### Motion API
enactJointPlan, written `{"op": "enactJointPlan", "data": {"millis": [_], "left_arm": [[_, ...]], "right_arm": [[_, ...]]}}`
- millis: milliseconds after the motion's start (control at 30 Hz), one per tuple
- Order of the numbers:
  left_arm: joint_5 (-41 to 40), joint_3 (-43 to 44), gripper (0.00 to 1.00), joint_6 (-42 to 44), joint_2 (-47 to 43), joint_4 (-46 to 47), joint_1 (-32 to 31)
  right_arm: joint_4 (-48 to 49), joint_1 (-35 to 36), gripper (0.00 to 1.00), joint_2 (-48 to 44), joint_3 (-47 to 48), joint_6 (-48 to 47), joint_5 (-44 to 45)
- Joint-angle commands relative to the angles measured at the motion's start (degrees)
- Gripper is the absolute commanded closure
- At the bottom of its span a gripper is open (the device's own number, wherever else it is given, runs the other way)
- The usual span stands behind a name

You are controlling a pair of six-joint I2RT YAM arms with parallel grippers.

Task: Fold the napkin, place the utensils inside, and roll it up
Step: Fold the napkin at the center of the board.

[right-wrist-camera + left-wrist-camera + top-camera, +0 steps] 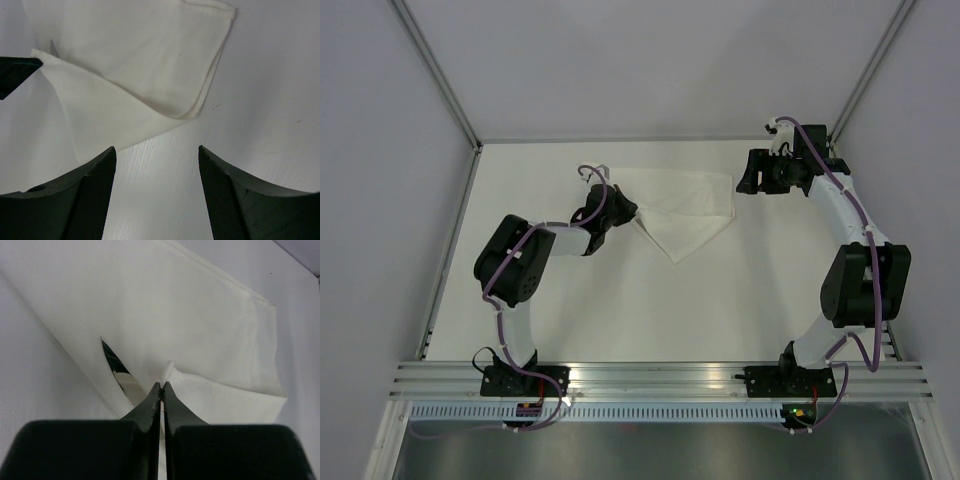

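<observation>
On the left, the left gripper [620, 212] is down at the napkin's near-left edge with its fingers pressed together, pinching a small raised pucker of cloth, which shows plainly in the left wrist view. The napkin [685, 205] lies folded toward the far middle of the bench [620, 310], layered, with a point reaching toward the arms. Look just left of the pinch: the knife [117, 372] pokes its silvery blade out from under the cloth edge, the rest of it hidden inside the fold. There is no box or tray here. The napkin is the only wrapper, and one utensil is tucked into it; whether more lie inside I cannot tell. So folding and loading look done, and by my reading this is the start of the roll. The next move calls for opening the left gripper and letting go of that pinched edge without dragging the blade out. On the right, the right gripper [156, 150] hovers spread wide, holding nothing, just off the napkin's right side, well placed to pin the cloth.
</observation>
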Motion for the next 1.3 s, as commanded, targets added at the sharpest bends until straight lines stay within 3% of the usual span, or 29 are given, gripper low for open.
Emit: {"op": "enactJointPlan", "data": {"millis": [0,633,1067,1267], "left_arm": [[0.5,1.2,0.98,-2.6,0.8,0.6,0.6],[0.4,1.2,0.98,-2.7,1.6,-0.2,2.5],[-1.6,3.3,0.54,-1.1,0.4,-2.5,4.4],[-1.1,4.4,0.45,-1.0,-0.4,-3.7,7.7]], "right_arm": [[-0.7,0.4,0.28,0.6,1.9,0.1,0.0],[-0.9,0.6,0.28,0.8,1.8,-0.1,0.1],[-1.2,0.9,0.28,1.2,1.8,-0.1,0.2],[-1.3,0.9,0.28,1.3,1.8,-0.1,0.2]]}}
